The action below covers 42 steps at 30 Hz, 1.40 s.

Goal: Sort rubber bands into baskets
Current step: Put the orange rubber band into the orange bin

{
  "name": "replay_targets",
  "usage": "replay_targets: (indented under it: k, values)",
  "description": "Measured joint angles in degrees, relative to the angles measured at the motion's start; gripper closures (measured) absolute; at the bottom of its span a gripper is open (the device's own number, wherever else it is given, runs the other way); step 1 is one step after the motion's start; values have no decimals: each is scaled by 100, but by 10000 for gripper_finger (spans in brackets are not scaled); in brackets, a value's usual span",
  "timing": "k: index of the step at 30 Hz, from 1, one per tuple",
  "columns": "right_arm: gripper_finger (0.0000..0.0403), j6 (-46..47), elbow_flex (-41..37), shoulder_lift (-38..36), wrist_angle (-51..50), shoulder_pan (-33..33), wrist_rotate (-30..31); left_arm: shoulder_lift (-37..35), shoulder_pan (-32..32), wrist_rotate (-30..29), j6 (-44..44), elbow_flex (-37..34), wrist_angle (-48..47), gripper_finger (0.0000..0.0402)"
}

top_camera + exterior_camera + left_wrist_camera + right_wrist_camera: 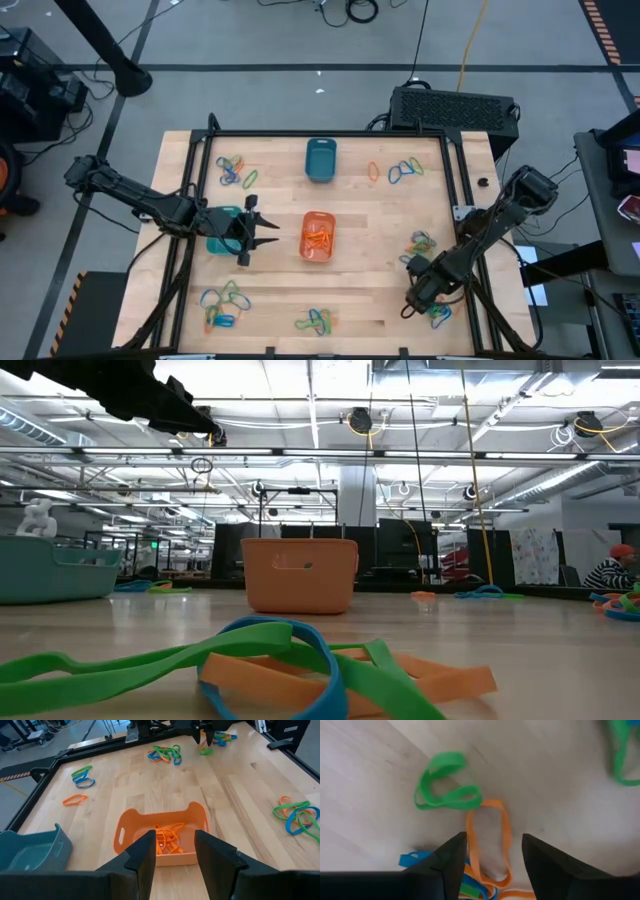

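Observation:
My left gripper (pixel 262 233) is open and empty just left of the orange basket (pixel 318 237); in its wrist view the gripper (pixel 175 851) points at that basket (pixel 150 822), which holds several orange rubber bands (pixel 169 839). The turquoise basket (pixel 222 232) sits under my left arm. The dark teal basket (pixel 320 160) stands at the far middle. My right gripper (pixel 412 300) is low over a pile of bands (pixel 438 314) at the near right. It is open (pixel 492 862), with its fingers on either side of an orange band (pixel 490 837) lying flat on the table, beside a green band (pixel 445 790) and a blue one (pixel 412 857).
Other band piles lie at the far left (pixel 235 172), far right (pixel 405 170), right (pixel 422 242), near left (pixel 222 305) and near middle (pixel 318 320). A black frame (pixel 455 180) edges the wooden table. In the low view bands (pixel 300 670) lie close in front of the orange basket (pixel 300 573).

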Motion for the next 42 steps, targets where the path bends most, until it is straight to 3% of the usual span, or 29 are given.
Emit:
replay_targets:
  k: [5,11,19,25,30,32,34,42]
  values:
    - [278,0,-124,-13,207,77,-7,0,0,0,-2,0,-1,258]
    - [387,-154,-131,-89,-40,79,1,0,0,-2,-2,0,-1,258]
    - [401,5,403,-371,-1464,79,488,0,0,-9,-2,0,-1,258]
    - [402,-164,1424,-402,-2084,53,1544,-13,0,-62,138,0,-304,258]
    - [402,-855,2203,-402,-2000,-128,3524,-381,0,-624,-87,0,-1154,258]
    - [402,-1290,2329,-407,-1625,-336,4273,-696,0,-677,-194,0,-1381,258]
    - [403,-2105,2338,-396,-873,-636,4654,-1037,-4,-680,-266,0,-1532,258]
    - [403,-5476,2324,276,2208,-2074,4275,-1828,-4,-838,-225,-457,-1140,258]
